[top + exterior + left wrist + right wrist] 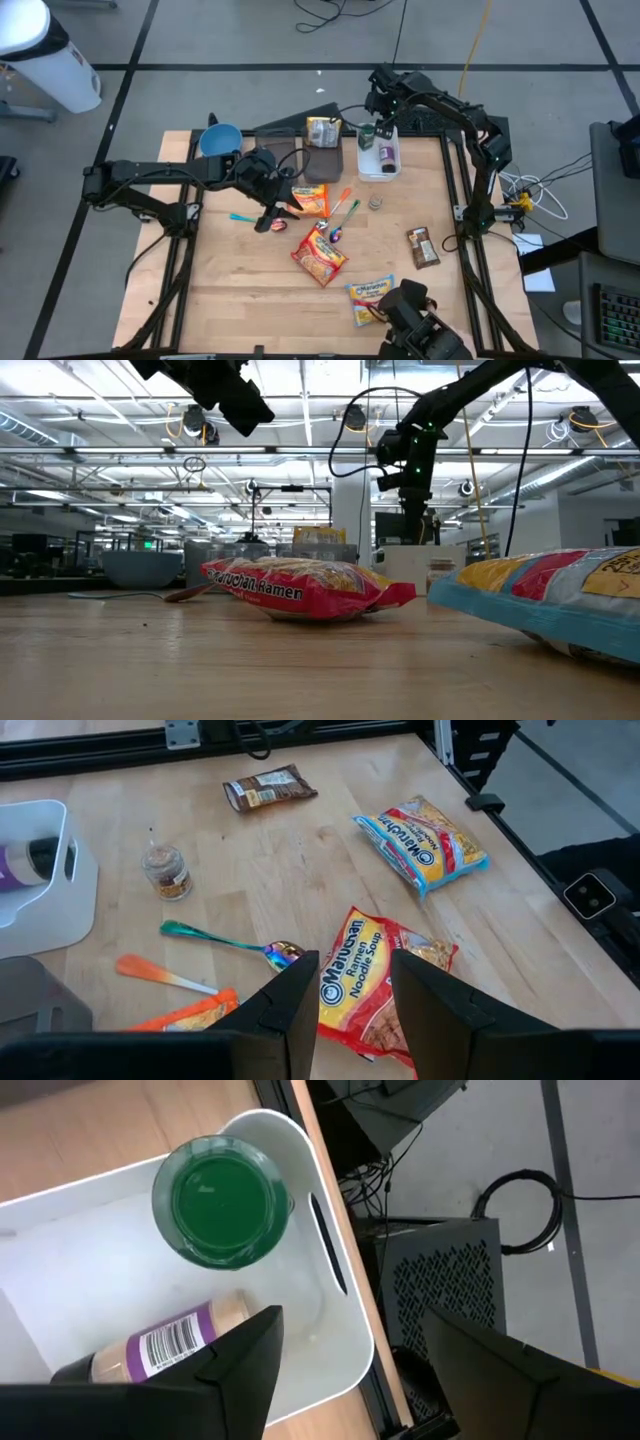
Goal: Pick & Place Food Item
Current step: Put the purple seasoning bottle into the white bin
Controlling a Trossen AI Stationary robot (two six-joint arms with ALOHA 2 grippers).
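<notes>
Fingers of the left gripper (350, 1010) stand parted with nothing between them, raised above the wooden tabletop (240, 290). Fingers of the right gripper (345, 1370) are also spread and hold nothing; this gripper hangs over the far edge of the tabletop, somewhat right of the middle, above the white bin (330, 1310).

1. Tabletop: pale wood planks, matte, framed by dark rails.
2. White bin: smooth plastic, rounded corners, a slot handle in its side wall. It holds a jar with a green lid (222, 1202), upright, and a bottle with a purple label (165, 1342), lying on its side just beside the jar.
3. Red ramen packet (375, 985): glossy crinkled film, flat and rectangular, lying on the tabletop directly ahead of and below the left fingers, apart from them.
4. Blue ramen packet (420, 840): same film, lying near the front edge, well apart from both grippers.
5. Brown snack packet (268, 788): small, flat, near the right rail.
6. Iridescent spoon (230, 942) and orange utensil (160, 975): slim, beside the red packet.
7. Small spice jar (166, 872): clear, upright, possibly glass.
</notes>
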